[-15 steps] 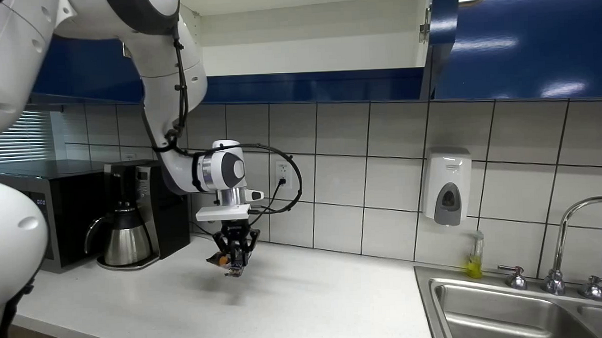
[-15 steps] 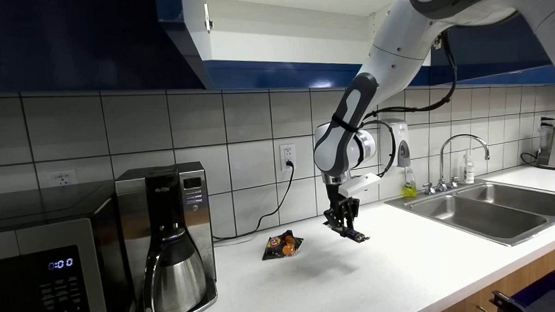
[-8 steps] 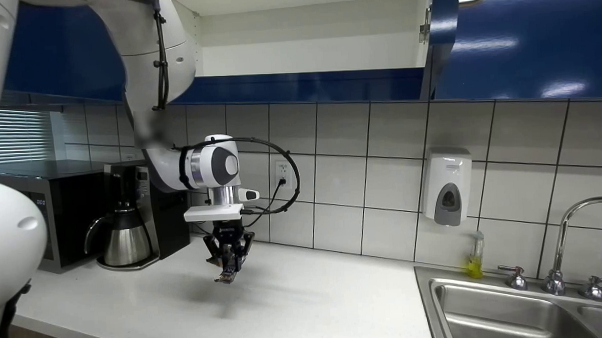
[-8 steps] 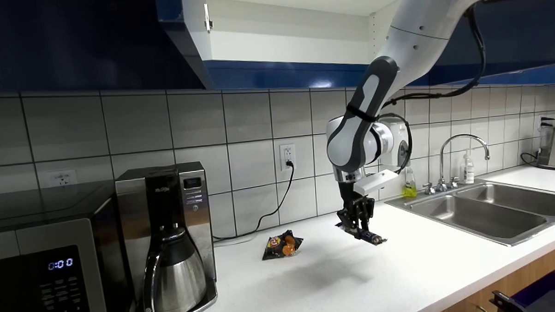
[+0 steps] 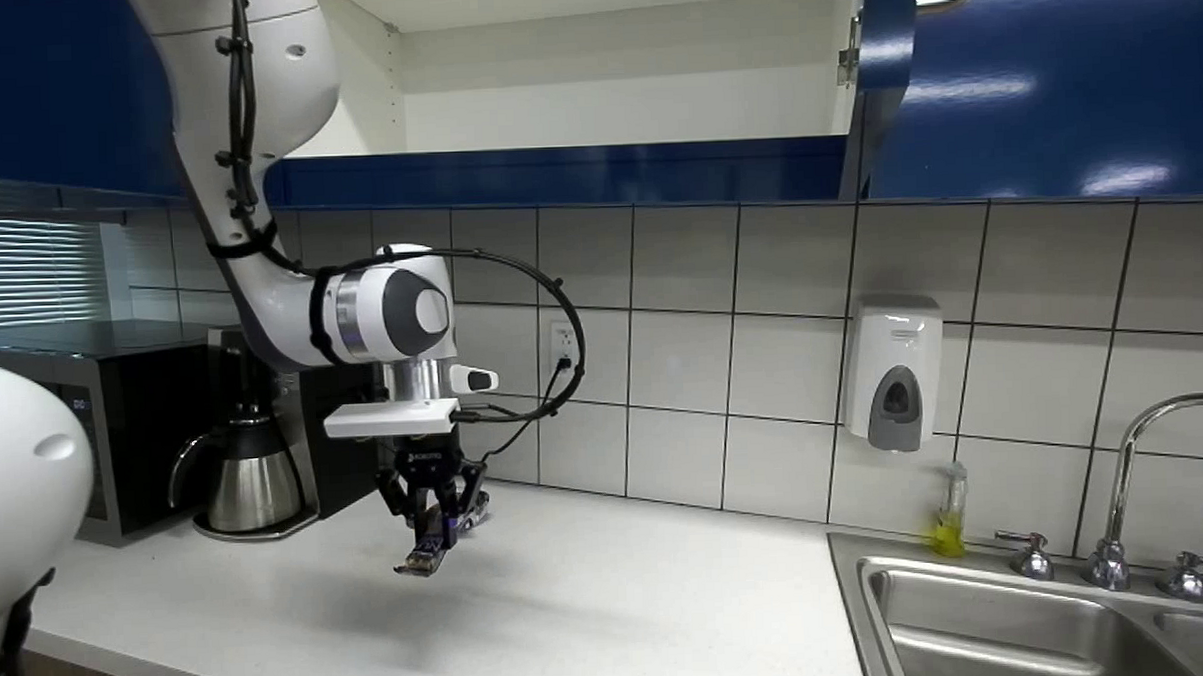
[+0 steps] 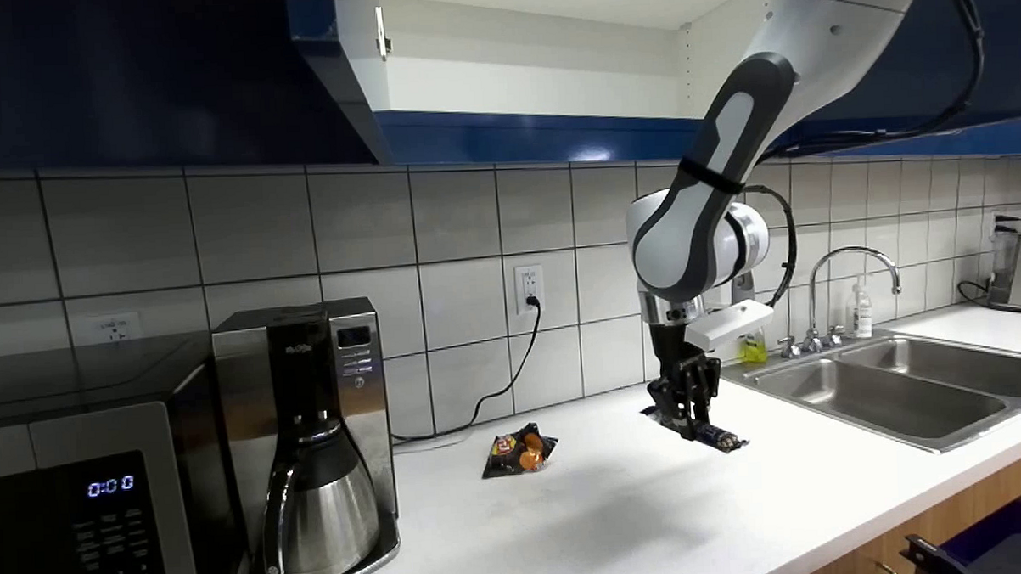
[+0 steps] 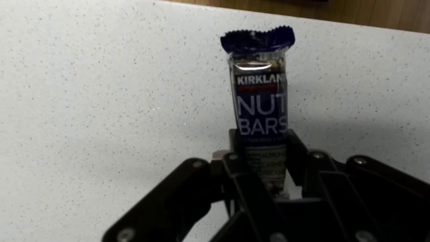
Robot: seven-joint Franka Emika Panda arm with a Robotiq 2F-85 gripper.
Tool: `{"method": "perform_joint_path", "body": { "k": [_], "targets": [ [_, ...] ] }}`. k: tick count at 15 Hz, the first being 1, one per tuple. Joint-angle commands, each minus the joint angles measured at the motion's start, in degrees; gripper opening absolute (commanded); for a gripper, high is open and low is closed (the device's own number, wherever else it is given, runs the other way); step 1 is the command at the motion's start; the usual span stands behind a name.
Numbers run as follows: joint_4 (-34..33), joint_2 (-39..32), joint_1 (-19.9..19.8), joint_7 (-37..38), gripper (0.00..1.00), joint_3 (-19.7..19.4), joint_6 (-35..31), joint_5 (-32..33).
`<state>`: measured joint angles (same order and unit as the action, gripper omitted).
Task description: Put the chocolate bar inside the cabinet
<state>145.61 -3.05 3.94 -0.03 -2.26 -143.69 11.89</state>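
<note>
Gripper (image 7: 263,146) has drawn off from the tiled wall (image 5: 683,365) over the last second and come out toward the front of the counter (image 5: 671,606), larger now in both exterior views, with a slight gain in height. Chocolate bar (image 7: 260,107), dark and lettered NUT BARS in the wrist view, travels with it: clamped in the jaws near mid-length, both ends sticking out, hanging above the counter and apart from it. Arm (image 5: 281,319) covers less of the cabinet (image 5: 613,107) than it did, baring more pale inner wall. Reading: pick done, carry under way, backing out probably to make room for a lift; stowing not begun. Cabinet stands open, well above the bar. Around: orange-and-black packet (image 6: 520,451) lying on the counter near the wall, then coffee machine (image 6: 370,411) and microwave (image 6: 68,506); sink (image 5: 864,609) and soap dispenser (image 5: 893,368) off to the opposite side. None of these lies on the way up, as far as I judge. Chief obstacle is the cabinet's blue lower edge (image 5: 556,177), which bar and jaws must clear before going in. Gripper points straight down, so a reach inside may call for tilting it or dropping the bar over that edge; the slack cable loop (image 5: 559,283) could snag there too.
</note>
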Motion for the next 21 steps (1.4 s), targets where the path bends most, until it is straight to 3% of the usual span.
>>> {"method": "perform_joint_path", "body": {
  "k": [1,10,21],
  "targets": [
    [5.64,8.0,-1.16,0.32,0.09,0.98,0.42,1.19],
    [10.53,21.34,-1.29,-1.17,0.09,1.96,3.66,-0.02],
    [8.77,38.89,-0.91,-2.03,0.09,3.34,18.41,-0.49]
  ]
}}
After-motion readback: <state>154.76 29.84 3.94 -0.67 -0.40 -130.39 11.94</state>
